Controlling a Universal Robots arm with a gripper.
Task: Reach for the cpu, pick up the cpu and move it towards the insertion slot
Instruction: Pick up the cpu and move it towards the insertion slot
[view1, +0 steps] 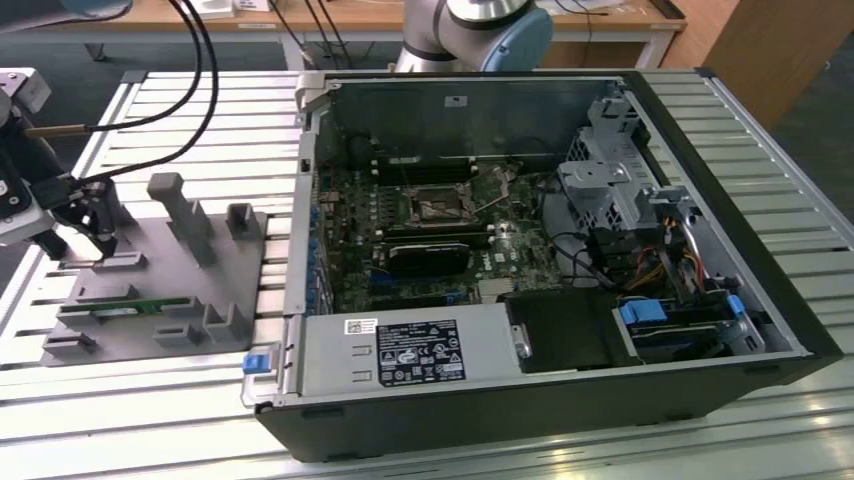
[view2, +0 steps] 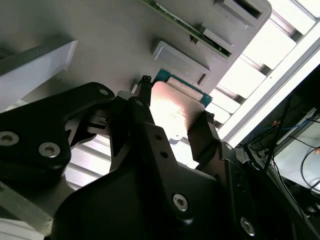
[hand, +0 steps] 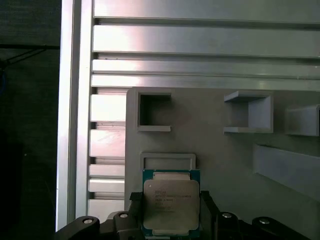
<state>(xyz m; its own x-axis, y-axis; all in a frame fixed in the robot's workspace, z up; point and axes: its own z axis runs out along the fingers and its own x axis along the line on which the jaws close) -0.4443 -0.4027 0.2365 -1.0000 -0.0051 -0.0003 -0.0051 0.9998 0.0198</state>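
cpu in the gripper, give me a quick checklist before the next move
1. gripper shut on the cpu, fingers at both side edges in both wrist views: ok
2. cpu square between the fingers: ok
3. cpu lifted clear of the grey fixture: cannot tell
4. insertion slot bare in the exterior view: ok
5. low straight path to the slot: not ok, the case wall stands between

Bright glare washes the cpu (view2: 177, 112) beside shadowed fingers (view2: 202, 137).
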